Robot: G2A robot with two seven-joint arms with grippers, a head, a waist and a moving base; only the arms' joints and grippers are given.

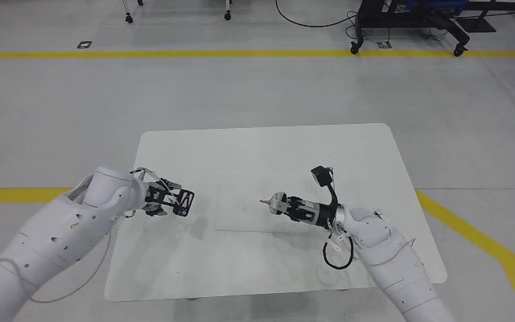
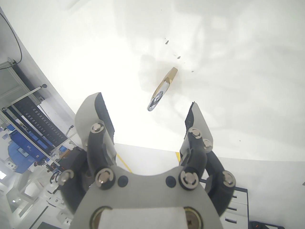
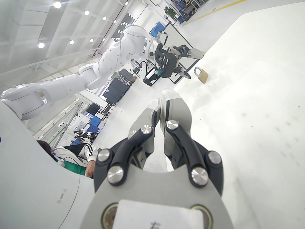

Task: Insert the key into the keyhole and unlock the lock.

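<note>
close the released left gripper [image 2: 145,100] on the padlock [image 2: 162,88] lying mid-frame just ahead, keyhole turned out. then line up the key [image 1: 263,201], clenched in the right gripper [image 1: 275,203] at centre of the top view.

A white table [image 1: 241,153] with rounded corners and a few dark specks [image 2: 166,41] on its top stands on a pale grey floor [image 1: 80,105] crossed by a yellow line [image 1: 241,54], with a small square floor plate [image 1: 84,44], a black cable [image 1: 314,22] and a dark wheeled frame [image 1: 410,20] beyond it.
</note>
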